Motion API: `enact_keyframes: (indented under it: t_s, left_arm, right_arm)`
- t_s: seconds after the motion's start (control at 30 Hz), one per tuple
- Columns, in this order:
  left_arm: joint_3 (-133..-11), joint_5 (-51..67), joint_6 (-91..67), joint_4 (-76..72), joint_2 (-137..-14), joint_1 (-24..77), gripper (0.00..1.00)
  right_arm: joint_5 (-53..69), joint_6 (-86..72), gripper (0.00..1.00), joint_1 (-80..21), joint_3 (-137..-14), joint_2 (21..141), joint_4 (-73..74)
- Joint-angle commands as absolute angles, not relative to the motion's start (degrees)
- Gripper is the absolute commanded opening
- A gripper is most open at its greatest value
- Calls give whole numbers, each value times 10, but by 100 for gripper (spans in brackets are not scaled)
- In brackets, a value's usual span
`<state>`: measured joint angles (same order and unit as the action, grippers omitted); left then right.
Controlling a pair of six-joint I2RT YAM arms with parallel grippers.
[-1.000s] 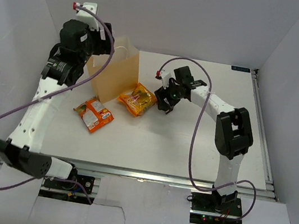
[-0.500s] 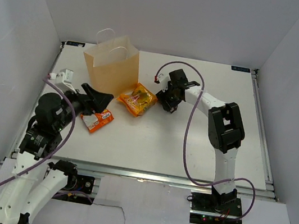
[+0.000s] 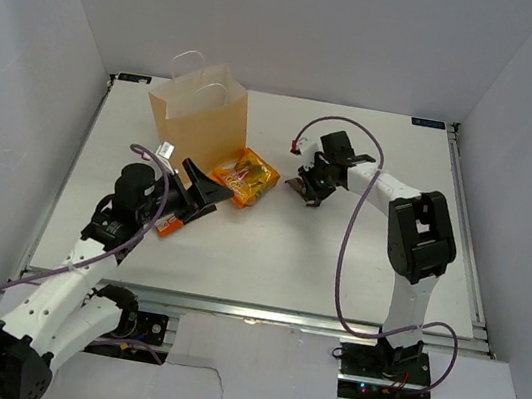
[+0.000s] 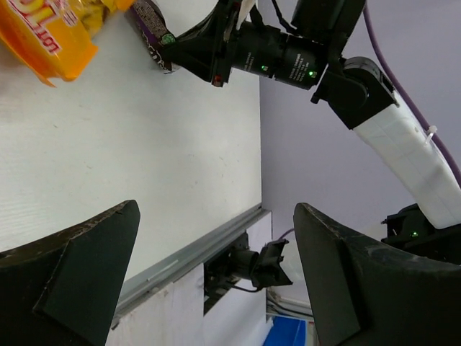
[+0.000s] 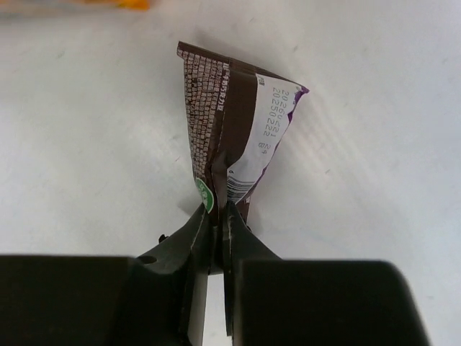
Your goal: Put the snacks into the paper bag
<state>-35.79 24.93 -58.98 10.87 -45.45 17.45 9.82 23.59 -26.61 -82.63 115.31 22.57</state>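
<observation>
1. Right wrist view: the right jaws pinch one edge of a crinkly brown-and-purple foil packet (image 5: 230, 122), near the middle of the white table (image 3: 266, 260).
2. The left jaws stand spread wide, holding nothing, well above the table.
3. Beside them an orange-yellow foil packet (image 3: 246, 176) lies just beside the upright tan paper bag (image 3: 202, 124) near the far left corner.

The bag (image 3: 201, 129) stands at the far left of the desk (image 3: 266, 260). The 1st packet (image 3: 246, 176) lies just before the bag's right corner. The 2nd packet (image 3: 168, 227) lies nearer and further left, partly under the left gripper (image 3: 208, 193). The 3rd packet (image 5: 234, 137) is right of the 1st, in the right gripper (image 5: 218, 216).
</observation>
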Motion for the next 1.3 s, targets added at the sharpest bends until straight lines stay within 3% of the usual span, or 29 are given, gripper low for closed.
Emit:
enact_keyframes:
  t_s: [0.0, 0.3, 0.67, 0.97, 1.03, 1.1, 1.13, 1.17, 1.27]
  left_arm:
    - [-347, 241, -636, 32, -481, 213, 98]
    - [-384, 193, -664, -75, -670, 324, 98]
    - [-504, 190, -649, -75, -822, 366, 98]
    - [-480, 182, -664, -77, -810, 367, 61]
    - [-477, 178, -663, -76, -803, 367, 54]
    - [-479, 170, -654, -66, -795, 367, 44]
    - [-481, 166, -650, -61, -791, 366, 42]
    - [-487, 161, -634, -53, -788, 366, 40]
    - [-513, 120, -582, 19, -761, 360, 38]
  right_arm:
    - [228, 232, 8, -239, -775, 1070, 250]
    - [430, 226, 8, -248, -651, 894, 243]
    - [457, 185, 8, -294, -640, 845, 219]
    - [447, 179, 11, -297, -648, 842, 203]
    - [447, 182, 15, -297, -651, 845, 207]
    - [457, 195, 28, -298, -656, 846, 219]
    - [461, 204, 34, -297, -658, 844, 225]
    - [464, 213, 46, -298, -660, 842, 231]
    - [469, 263, 66, -297, -666, 818, 252]
